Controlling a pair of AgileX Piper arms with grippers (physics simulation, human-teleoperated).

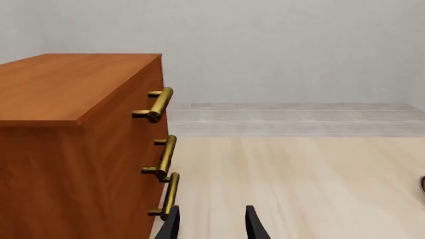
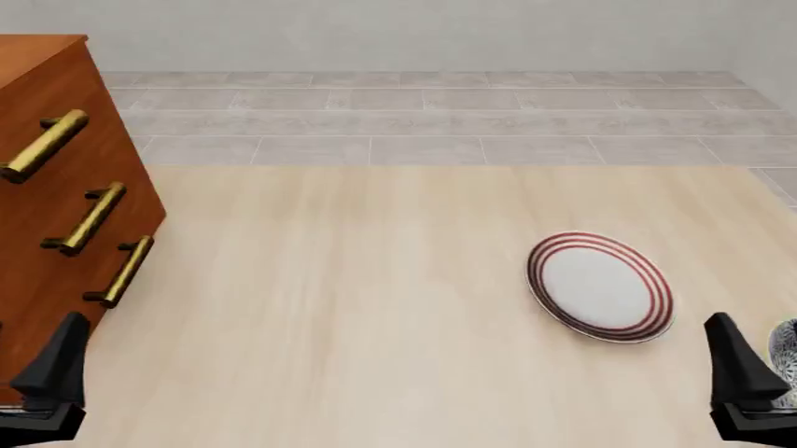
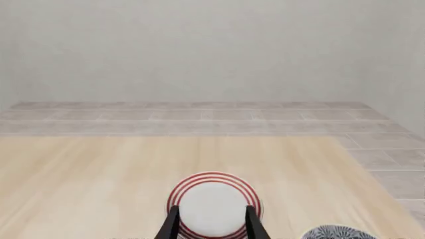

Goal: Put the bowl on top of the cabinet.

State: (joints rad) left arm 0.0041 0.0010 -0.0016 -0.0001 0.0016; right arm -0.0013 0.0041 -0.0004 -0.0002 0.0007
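Observation:
The bowl, white with a dense dark pattern, shows only as a sliver at the right edge of the table point(image 2: 786, 353) and at the low edge of the right wrist view point(image 3: 335, 232). The tall reddish-brown cabinet point(image 2: 50, 201) with three brass handles stands at the far left; its flat top point(image 1: 63, 87) is bare. My left gripper point(image 2: 69, 338) is low beside the cabinet's front, its fingers point(image 1: 171, 225) apart and holding nothing. My right gripper point(image 2: 725, 338) is open too, just left of the bowl and not touching it.
A flat white plate with red rings point(image 2: 600, 286) lies on the light wooden table point(image 2: 349, 299), ahead of the right gripper and framed between its fingers point(image 3: 251, 224) in the right wrist view. Grey tiled floor and a pale wall lie beyond the table's far edge.

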